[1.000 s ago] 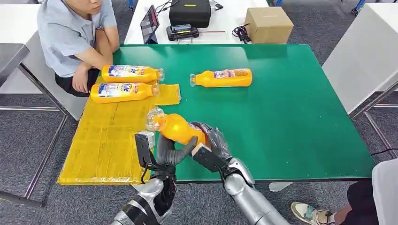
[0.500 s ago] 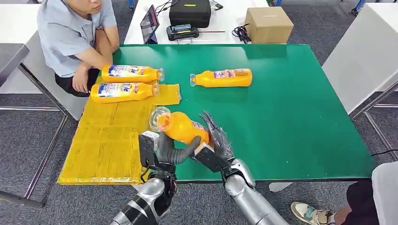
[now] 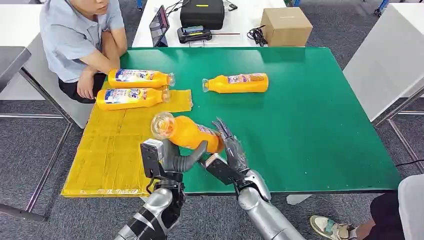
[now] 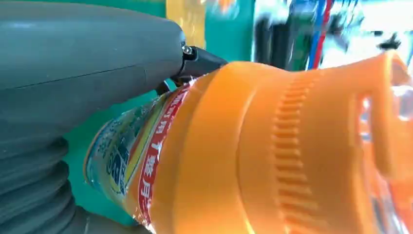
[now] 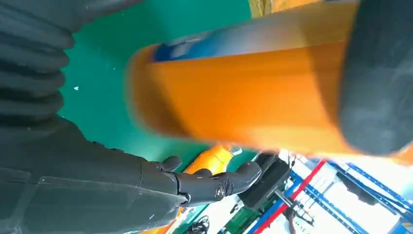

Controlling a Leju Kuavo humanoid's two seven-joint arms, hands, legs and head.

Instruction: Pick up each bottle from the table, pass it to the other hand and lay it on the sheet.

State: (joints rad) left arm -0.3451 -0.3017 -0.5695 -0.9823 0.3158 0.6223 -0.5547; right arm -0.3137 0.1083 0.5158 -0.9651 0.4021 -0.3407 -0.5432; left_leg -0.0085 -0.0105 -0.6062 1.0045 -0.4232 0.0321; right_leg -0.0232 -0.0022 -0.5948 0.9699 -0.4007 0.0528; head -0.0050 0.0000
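Note:
My left hand (image 3: 176, 159) grips an orange bottle (image 3: 187, 132) around its body, holding it tilted above the table's near edge with its clear cap toward the yellow sheet (image 3: 112, 150). The left wrist view has the bottle (image 4: 272, 146) close under the grey thumb (image 4: 73, 58). Beside the bottle's base my right hand (image 3: 231, 150) is open with its fingers spread, and they (image 5: 209, 183) stand apart from the bottle (image 5: 243, 87). One orange bottle (image 3: 131, 98) lies on the sheet's far end. Another (image 3: 140, 78) lies just beyond it. A third (image 3: 235, 83) lies on the green table (image 3: 310, 125).
A seated person (image 3: 80, 40) leans an arm on the table's far left corner, next to the two far bottles. Behind the table a white desk carries a cardboard box (image 3: 286, 26), a black case (image 3: 202, 12) and a tablet (image 3: 160, 25).
My right hand has spread its fingers off the bottle. My left hand has carried the bottle a little to the left, toward the sheet.

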